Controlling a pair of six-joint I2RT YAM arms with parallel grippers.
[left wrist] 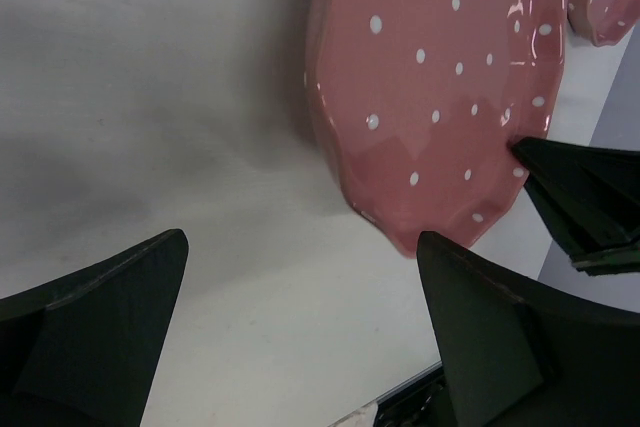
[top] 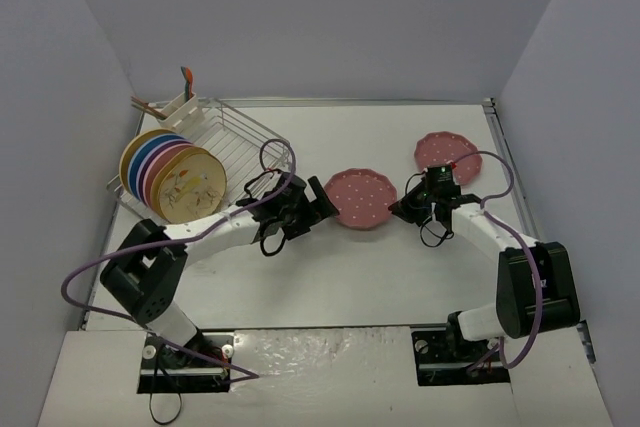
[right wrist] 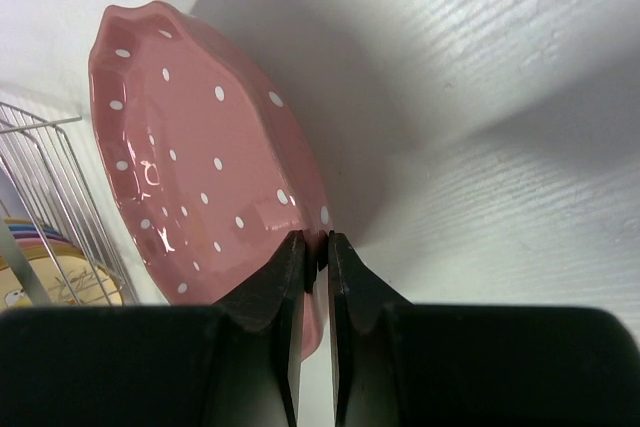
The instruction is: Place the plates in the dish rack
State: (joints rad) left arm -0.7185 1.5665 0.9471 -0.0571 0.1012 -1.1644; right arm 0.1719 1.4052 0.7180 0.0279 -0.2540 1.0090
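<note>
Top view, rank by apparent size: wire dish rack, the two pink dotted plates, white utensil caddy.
1. Silver wire dish rack, clearly largest.
2. Centre dark-pink white-dotted plate and right dark-pink white-dotted plate: these look alike, and the right one is partly hidden, so they are not ranked.
3. White utensil caddy, smallest.

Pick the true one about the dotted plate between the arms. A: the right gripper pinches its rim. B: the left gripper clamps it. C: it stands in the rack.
A: the right gripper is shut on the rim of the dotted plate; the left gripper is open beside it.
</note>
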